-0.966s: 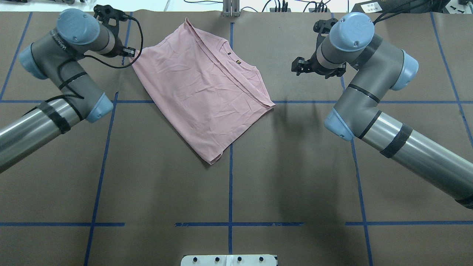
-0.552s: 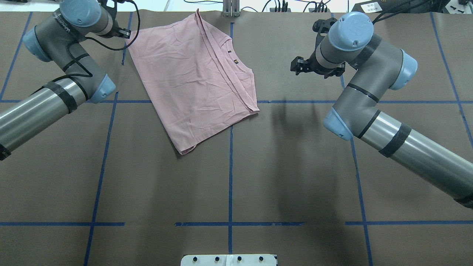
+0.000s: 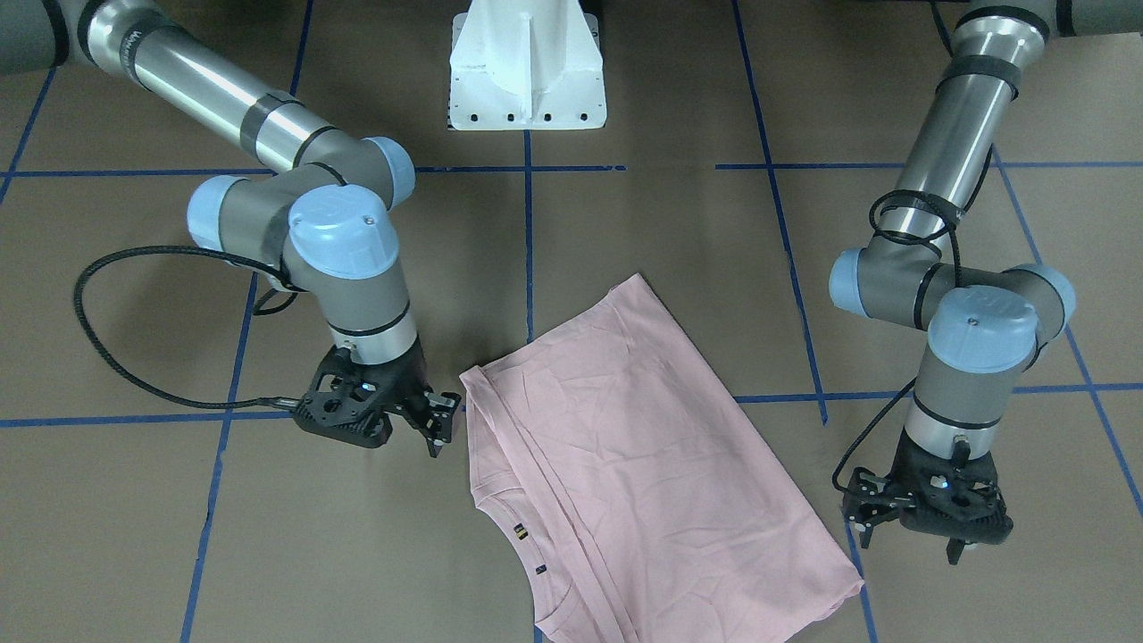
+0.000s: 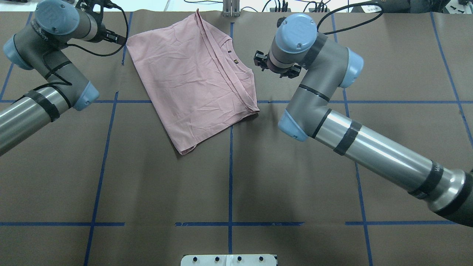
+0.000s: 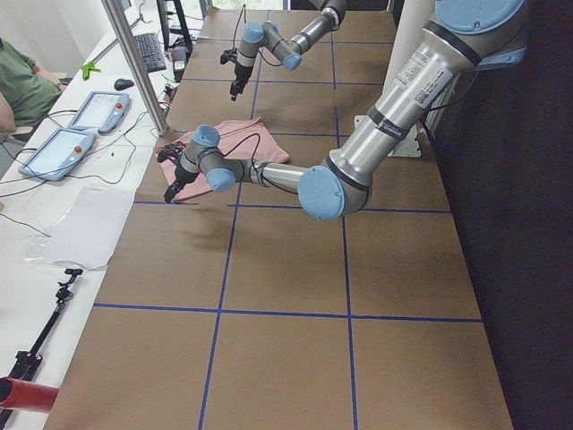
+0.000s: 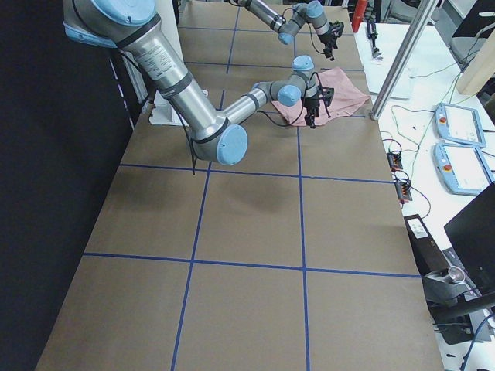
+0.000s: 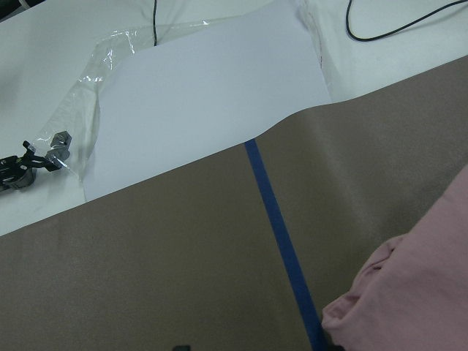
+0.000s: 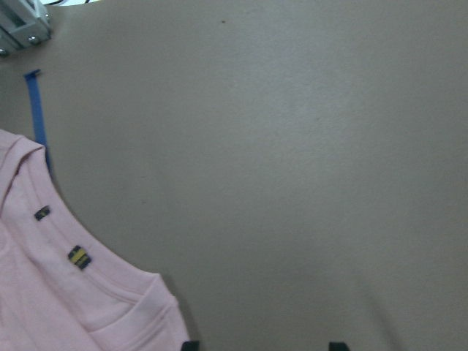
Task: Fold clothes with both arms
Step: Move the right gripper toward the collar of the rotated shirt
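- Shirt (image 4: 192,81) lies half-folded, its neckline side just beside the right gripper (image 3: 440,427), whose jaws gape empty: a shallow pinch could snag one layer only and undo the fold.
- Left gripper (image 3: 904,542), spread empty beside another corner, might drag it askew.

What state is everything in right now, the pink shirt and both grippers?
T-shirt, folded, lying flat on the table, plain side up, lightly wrinkled, held by neither gripper.
Left gripper, open, empty, beside the shirt's corner.
Right gripper, open, empty, beside the shirt's neckline side.
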### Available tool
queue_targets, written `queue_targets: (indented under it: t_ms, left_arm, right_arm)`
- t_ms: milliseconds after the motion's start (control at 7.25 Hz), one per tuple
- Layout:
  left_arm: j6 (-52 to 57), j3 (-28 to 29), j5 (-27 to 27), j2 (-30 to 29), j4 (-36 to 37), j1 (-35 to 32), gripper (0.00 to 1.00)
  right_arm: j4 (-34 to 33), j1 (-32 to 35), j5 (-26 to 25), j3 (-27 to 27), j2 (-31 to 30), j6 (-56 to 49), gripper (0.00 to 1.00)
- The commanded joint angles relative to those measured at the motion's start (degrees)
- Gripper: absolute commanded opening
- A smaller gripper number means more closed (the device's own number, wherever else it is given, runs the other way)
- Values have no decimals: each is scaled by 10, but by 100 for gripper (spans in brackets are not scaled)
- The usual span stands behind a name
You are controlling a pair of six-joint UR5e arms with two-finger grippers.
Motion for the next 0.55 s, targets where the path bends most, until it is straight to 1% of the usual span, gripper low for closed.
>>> queue_targets:
  t_ms: [0,276,414]
  left_arm:
    - [-3,-17,-12,11,-1,0,100]
    - [-4,-17,-12,11,-1,0,100]
    - [-6,-17,-12,11,-1,0,100]
  right_arm:
    - [20,-29,-43,-79,61,36,65]
    - [16,-43,-64,-87,63,36,62]
    - [14,-45,-64,-100,65,32,62]
